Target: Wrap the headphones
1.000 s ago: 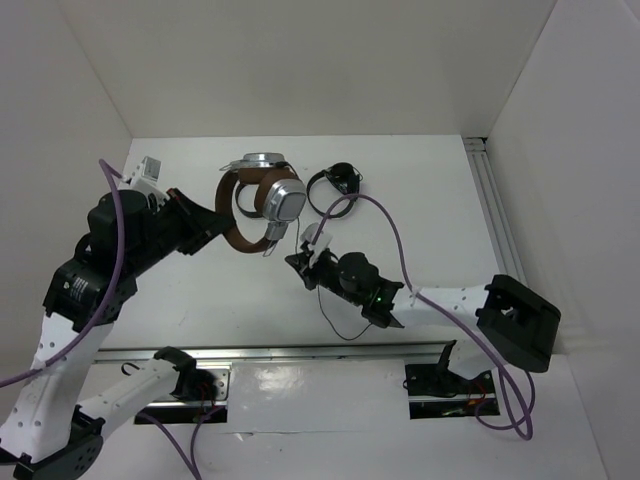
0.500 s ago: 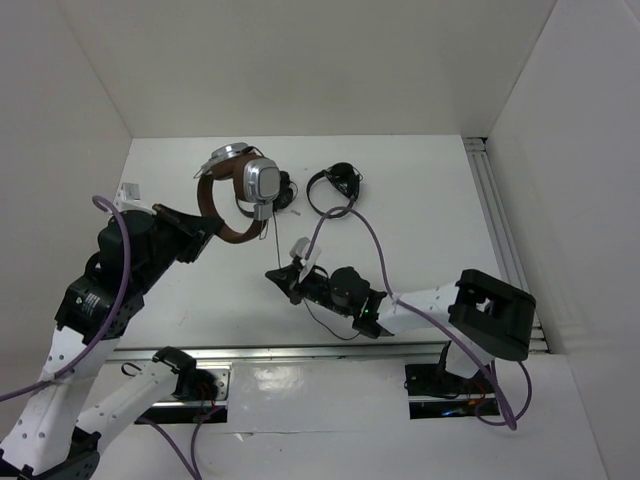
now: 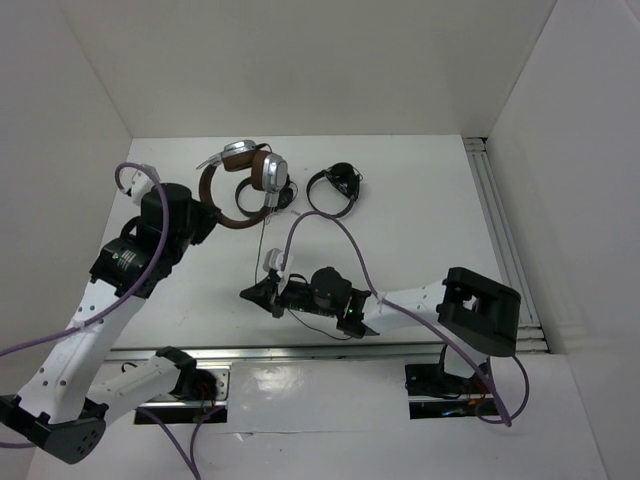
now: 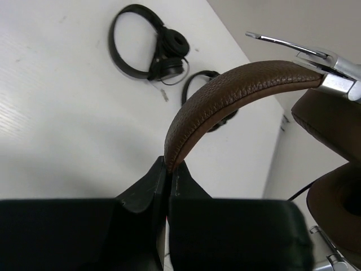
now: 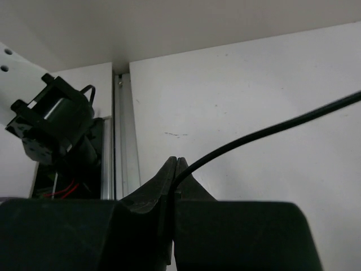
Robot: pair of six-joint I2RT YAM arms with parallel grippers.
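The headphones [image 3: 275, 172], with brown headband and silver earcups, hang above the back of the table. My left gripper [image 3: 203, 207] is shut on the headband [image 4: 242, 84], pinched at my left gripper's tip [image 4: 168, 165]. A brown ear pad [image 4: 333, 121] fills the right of the left wrist view. The thin black cable [image 3: 262, 240] runs down from an earcup to my right gripper [image 3: 250, 293]. In the right wrist view my right gripper [image 5: 176, 164] is shut on the cable [image 5: 271, 131] well above the table.
Two small black headphones lie at the back: one [image 3: 335, 186] right of the held pair, the other [image 3: 287, 195] partly hidden behind it; both [image 4: 148, 49] [image 4: 194, 90] show in the left wrist view. A metal rail [image 3: 497, 225] runs along the right wall, another [image 5: 121, 141] along the near edge.
My left arm has swung left and back, turning the headphones with it. My right gripper has slid left and nearer with the cable, drawing it straighter.
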